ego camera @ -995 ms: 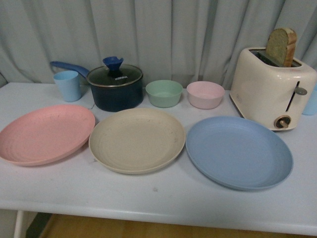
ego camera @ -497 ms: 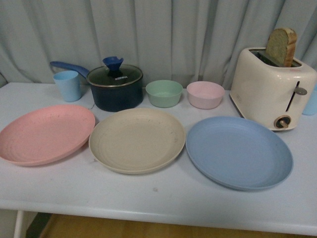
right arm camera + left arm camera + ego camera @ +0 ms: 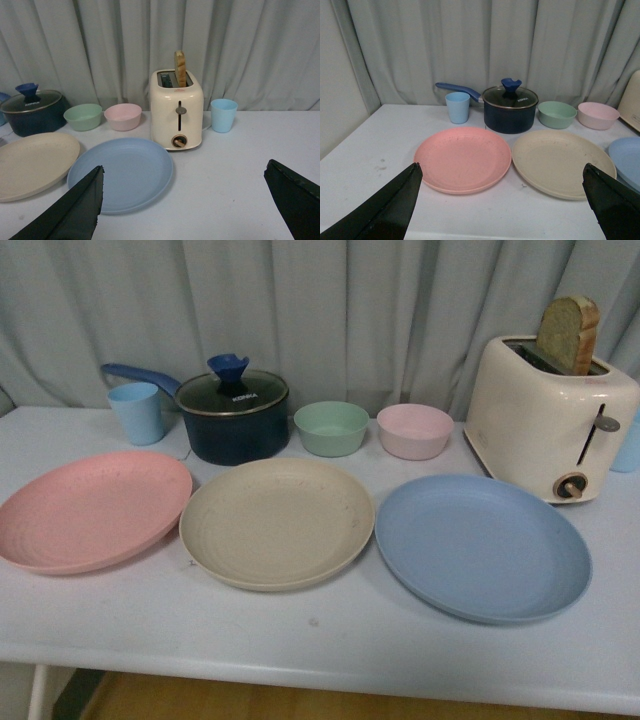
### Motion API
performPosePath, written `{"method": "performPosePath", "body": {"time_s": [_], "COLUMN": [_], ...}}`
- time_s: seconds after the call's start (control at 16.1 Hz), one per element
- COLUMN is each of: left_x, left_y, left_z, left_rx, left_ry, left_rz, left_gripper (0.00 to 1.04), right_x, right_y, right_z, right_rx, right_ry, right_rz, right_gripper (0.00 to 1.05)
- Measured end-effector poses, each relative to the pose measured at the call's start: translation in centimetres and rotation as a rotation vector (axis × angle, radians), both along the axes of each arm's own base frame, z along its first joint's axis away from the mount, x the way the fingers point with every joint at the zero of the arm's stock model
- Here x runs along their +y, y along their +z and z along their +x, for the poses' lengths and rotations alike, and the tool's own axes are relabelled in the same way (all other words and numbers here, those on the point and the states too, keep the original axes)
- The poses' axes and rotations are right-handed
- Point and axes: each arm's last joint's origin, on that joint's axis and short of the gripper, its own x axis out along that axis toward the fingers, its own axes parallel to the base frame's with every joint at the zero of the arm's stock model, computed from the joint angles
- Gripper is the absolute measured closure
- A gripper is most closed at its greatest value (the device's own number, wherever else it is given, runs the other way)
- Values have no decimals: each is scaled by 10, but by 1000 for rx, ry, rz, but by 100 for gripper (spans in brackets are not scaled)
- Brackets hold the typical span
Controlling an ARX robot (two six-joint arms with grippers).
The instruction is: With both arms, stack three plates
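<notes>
Three plates lie side by side on the white table (image 3: pixel 320 650): the pink plate (image 3: pixel 90 508) at the left, the beige plate (image 3: pixel 276 521) in the middle, the blue plate (image 3: pixel 482 545) at the right. None overlap. Neither arm shows in the front view. My left gripper (image 3: pixel 502 172) is open and empty, held back from the table's near edge, facing the pink plate (image 3: pixel 463 158) and beige plate (image 3: pixel 562 162). My right gripper (image 3: pixel 182 172) is open and empty, facing the blue plate (image 3: pixel 121 172).
Behind the plates stand a light blue cup (image 3: pixel 136 411), a dark blue lidded pot (image 3: pixel 233 416), a green bowl (image 3: pixel 331 428), a pink bowl (image 3: pixel 414 430) and a cream toaster (image 3: pixel 548 416) with bread. A second blue cup (image 3: pixel 223 115) stands right of the toaster.
</notes>
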Motion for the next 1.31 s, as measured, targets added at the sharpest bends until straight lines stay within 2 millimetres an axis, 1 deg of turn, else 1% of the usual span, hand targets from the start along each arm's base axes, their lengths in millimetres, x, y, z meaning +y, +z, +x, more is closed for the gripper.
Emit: {"method": "performPosePath", "body": {"time_s": [1.31], "left_x": [0], "left_y": [0], "left_z": [0], "left_rx": [0], "left_ry": [0], "left_rz": [0], "left_gripper": [7], "right_x": [0], "right_y": [0], "right_z": [0], "right_rx": [0], "right_ry": [0], "right_rz": [0], "right_gripper": [6]}}
